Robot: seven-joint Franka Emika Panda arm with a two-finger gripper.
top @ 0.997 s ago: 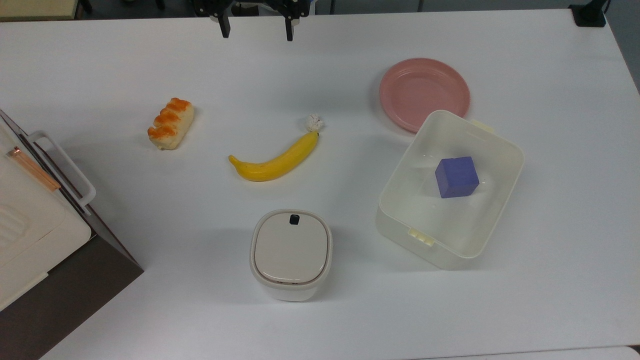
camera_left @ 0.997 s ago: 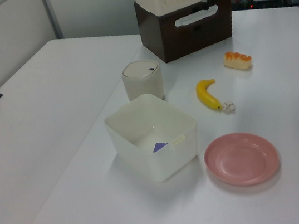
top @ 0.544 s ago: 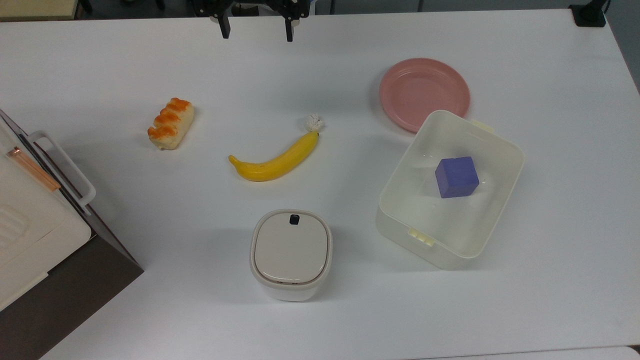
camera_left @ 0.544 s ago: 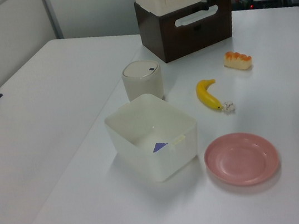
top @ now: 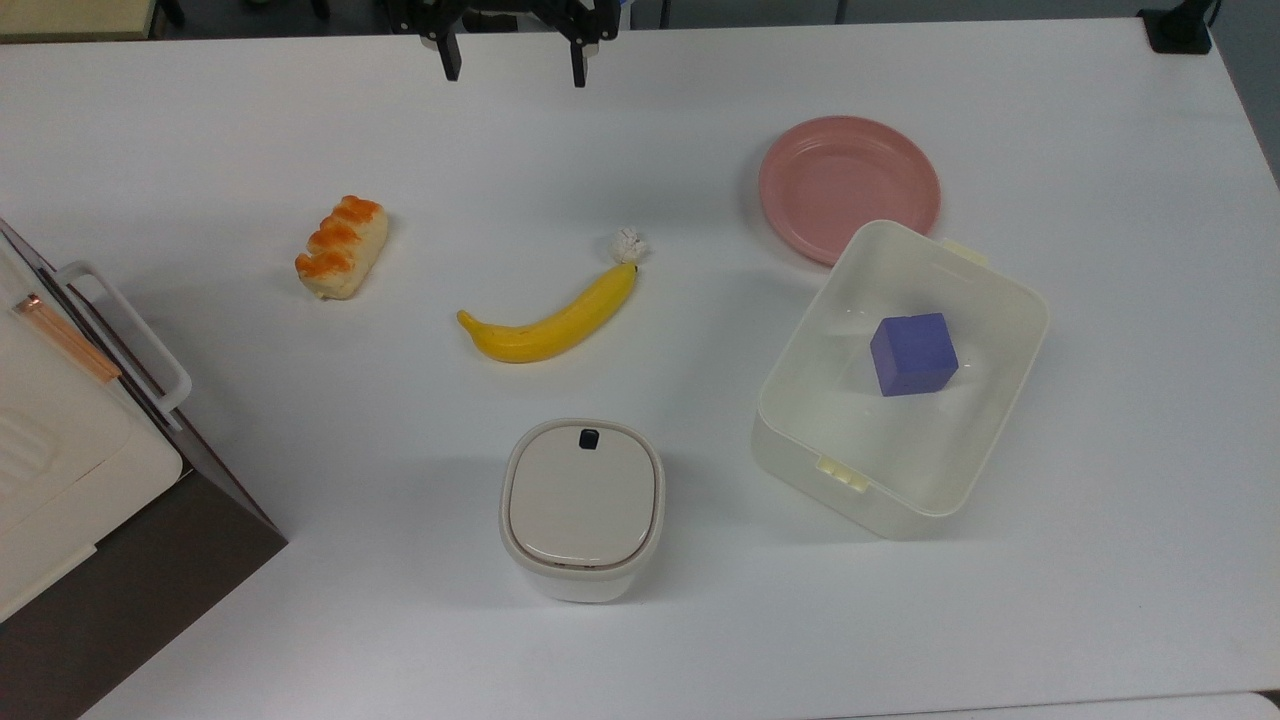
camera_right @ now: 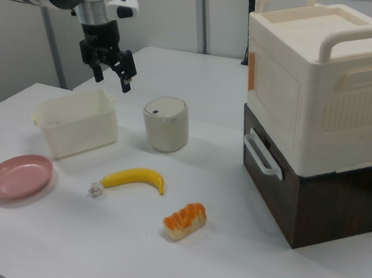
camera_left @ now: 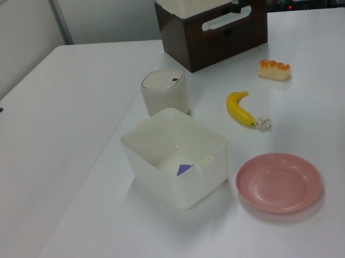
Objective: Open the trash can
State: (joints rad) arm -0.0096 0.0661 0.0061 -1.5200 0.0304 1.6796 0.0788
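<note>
Top view: gripper (top: 511,65) hanging at the top edge, over the far side of the table (top: 700,620), its two dark fingers spread wide with nothing between them. Bin (top: 582,508) sitting near the bottom centre, lid (top: 581,497) lying flat and closed, black button (top: 589,437) showing at the lid's edge that faces the banana (top: 548,320). Banana lying between gripper and bin, well apart from both. Bread (top: 341,246) resting toward the top view's left. Tub (top: 990,410) standing at the top view's right of the bin with a cube (top: 913,353) inside; plate (top: 848,186) lying just beyond the tub. Cabinet (top: 130,560) occupying the lower left corner.

Left view: bin (camera_left: 164,92) standing behind the tub (camera_left: 150,155), close beside it. Gripper (camera_left: 236,4) hanging high in front of the cabinet (camera_left: 211,42). Banana (camera_left: 239,108), bread (camera_left: 274,69) and plate (camera_left: 278,182) lying toward the left view's right.

Right view: gripper (camera_right: 113,76) hovering in the air above the tub (camera_right: 77,130), fingers parted and empty, up and to the right view's left of the bin (camera_right: 166,124). Bin sitting closed, not touched by the gripper. Banana (camera_right: 136,177) and bread (camera_right: 184,220) lying nearer the camera, plate (camera_right: 15,176) at the right view's left, cabinet (camera_right: 317,194) at the right view's right.
</note>
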